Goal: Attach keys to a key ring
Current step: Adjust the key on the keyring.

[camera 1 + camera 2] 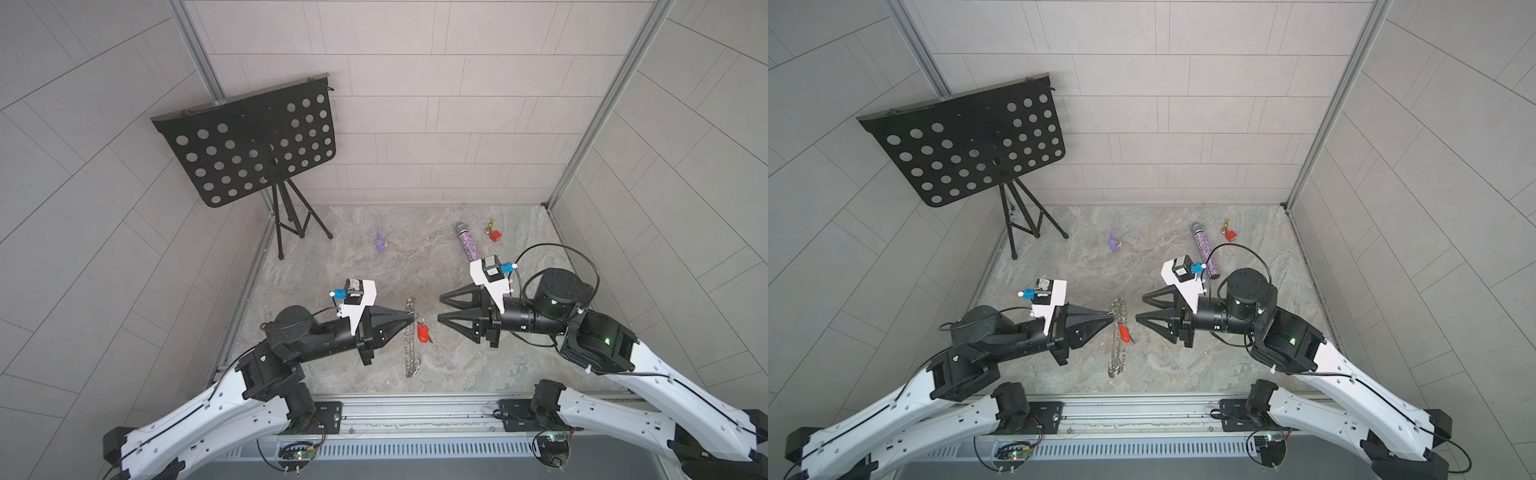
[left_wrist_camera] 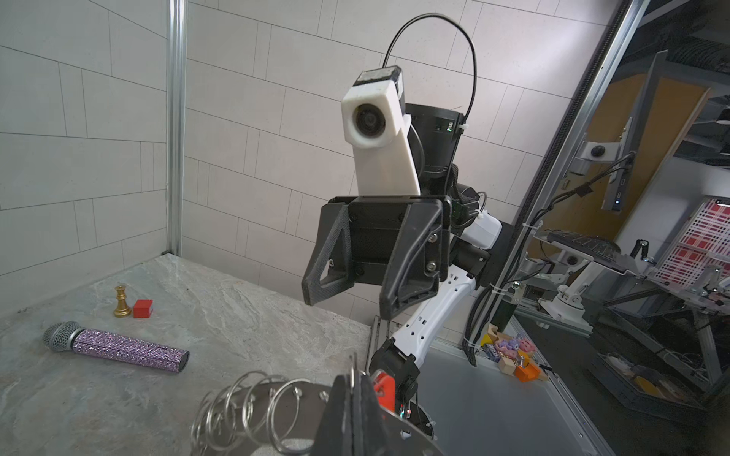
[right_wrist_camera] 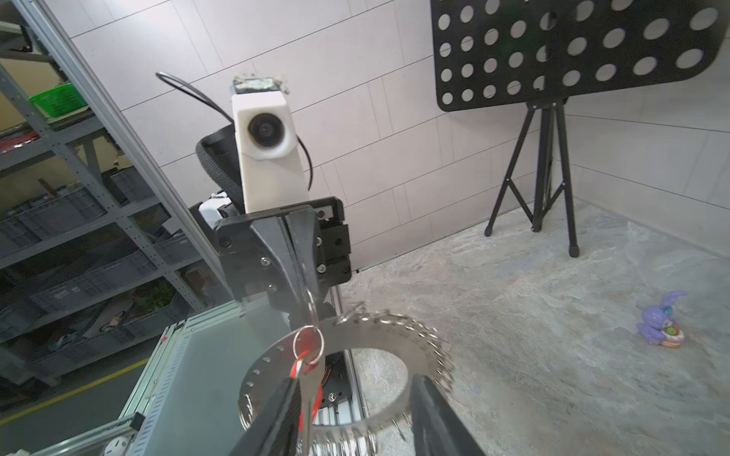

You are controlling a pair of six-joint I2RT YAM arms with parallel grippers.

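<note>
- Tabletop (image 1: pixel 353 257): grey stone-patterned surface; the work is carried near its front middle, between the two arms, so a dropped part would land here
- Left claw (image 1: pixel 411 318): fully shut, pinching a wire loop (image 3: pixel 313 312) at the rim of the key ring, as the right wrist view shows; in this step it serves best as a fixed clamp, wrist steady, disc face turned toward the opposite arm
- Right claw (image 1: pixel 439 308): jaws about half apart and holding nothing, fingertips just beside the key; judged step: closing on the key. A straight approach along its own axis, jaws no wider, should clear the fringe of loops without hooking one
- Key ring (image 3: pixel 379 335): flat grey disc with a wide centre hole, seen edge-on in both top views; its lower rim hangs clear of the tabletop
- Key (image 3: pixel 307 410): silver blade with red tag, hanging on the side that faces the right claw, close against one finger (image 3: pixel 272 418) in the right wrist view; it appears threaded onto a rim loop, though the closure is too small to confirm, so a pause to see that it hangs freely is advisable before the clamp loosens
</note>
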